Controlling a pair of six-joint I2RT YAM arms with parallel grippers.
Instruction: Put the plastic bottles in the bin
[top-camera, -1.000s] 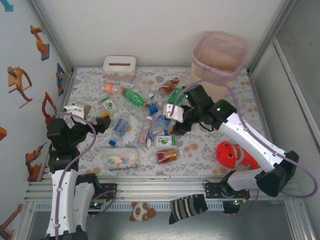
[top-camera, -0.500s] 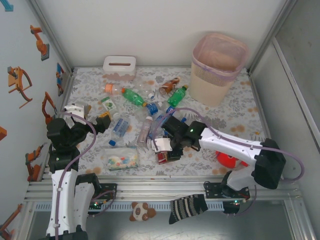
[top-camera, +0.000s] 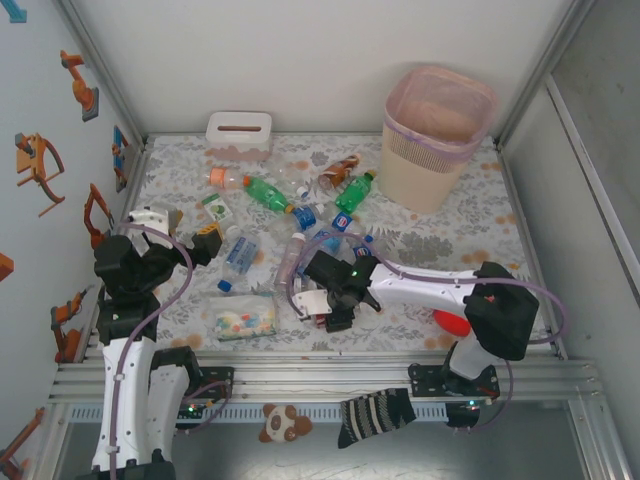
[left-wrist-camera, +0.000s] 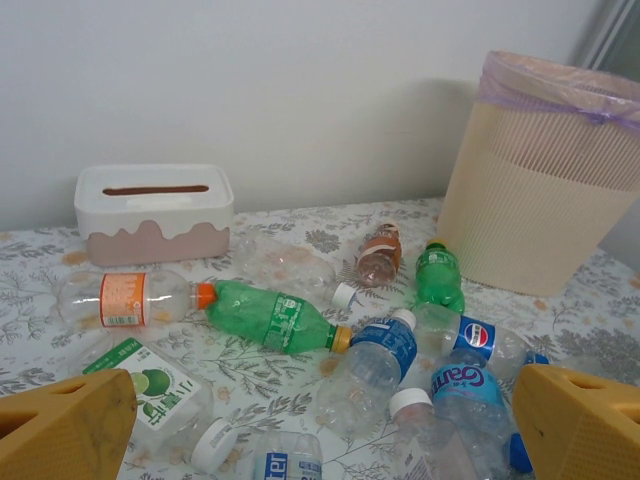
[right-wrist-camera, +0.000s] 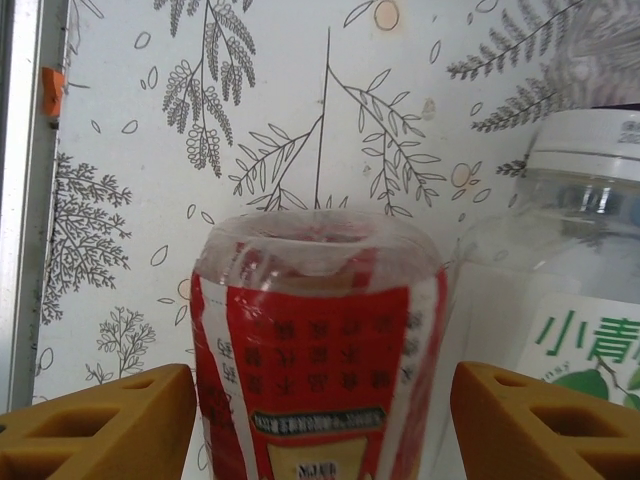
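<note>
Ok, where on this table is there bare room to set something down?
The widest bare patch of table is on the right, between the bin and the right arm. The middle is crowded with plastic bottles, back to the tissue box.

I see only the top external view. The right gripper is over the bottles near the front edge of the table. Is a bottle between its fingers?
Observer: Yes. In the right wrist view a red-labelled bottle lies inside the open right gripper, with small gaps on both sides.
Operator: Is anything beside it?
Observer: A clear bottle with a white cap and green print lies close on its right in that view.
Operator: And the left gripper?
Observer: Wide open, holding nothing; its camera faces the bin.
</note>
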